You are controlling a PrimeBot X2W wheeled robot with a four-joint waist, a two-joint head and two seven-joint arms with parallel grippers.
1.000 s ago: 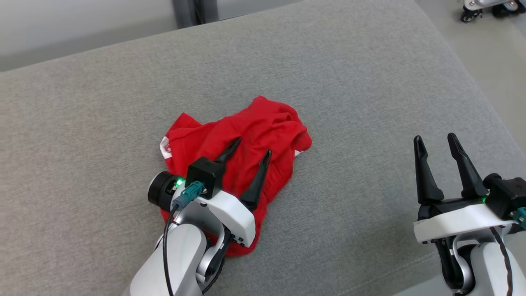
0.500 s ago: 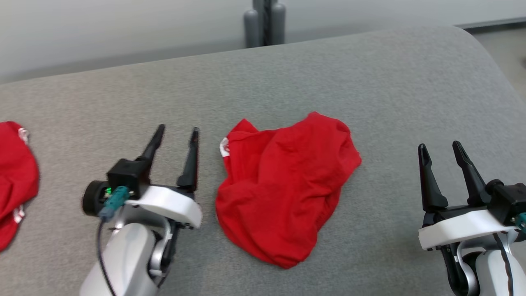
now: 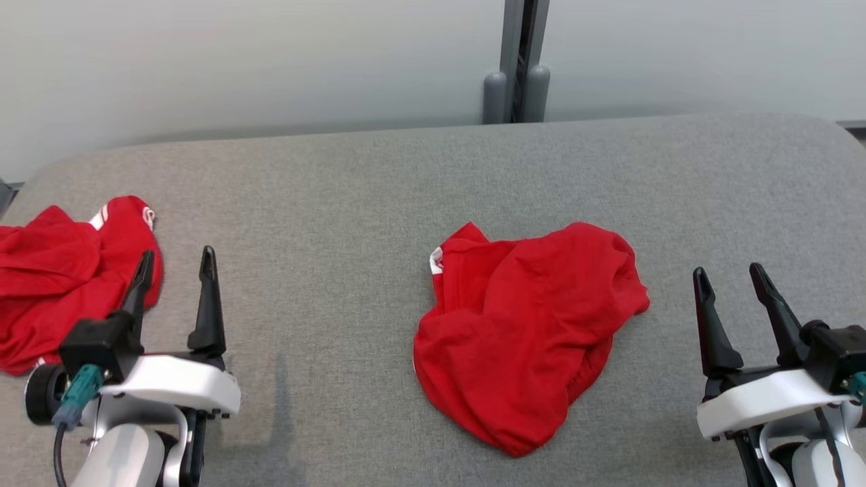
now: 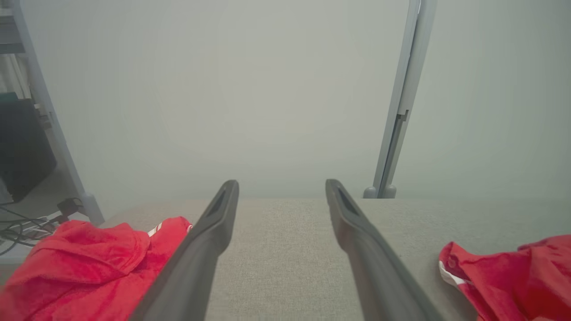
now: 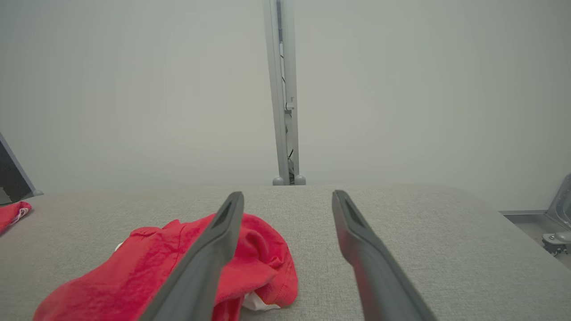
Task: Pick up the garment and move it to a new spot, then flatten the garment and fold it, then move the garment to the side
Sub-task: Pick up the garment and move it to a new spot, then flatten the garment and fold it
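Note:
A crumpled red garment (image 3: 528,338) with a bit of white trim lies in a heap near the middle of the grey cushioned surface (image 3: 352,196); it also shows as the red garment (image 5: 156,272) low left in the right wrist view and the red garment (image 4: 513,276) at the right edge of the left wrist view. My left gripper (image 3: 176,264) is open at the lower left, well left of the heap, holding nothing. My right gripper (image 3: 727,277) is open at the lower right, just right of the heap, also holding nothing.
A second red garment (image 3: 61,277) lies bunched at the surface's far left edge, just beyond my left fingertips. A pale wall with a grey upright post (image 3: 517,61) stands behind the surface. The surface's right corner (image 3: 832,135) is rounded.
The head camera has swung, so the whole scene has shifted right and down. My left gripper has lifted off the central garment and drawn back to the left, open; the right gripper moved a little and stayed open.

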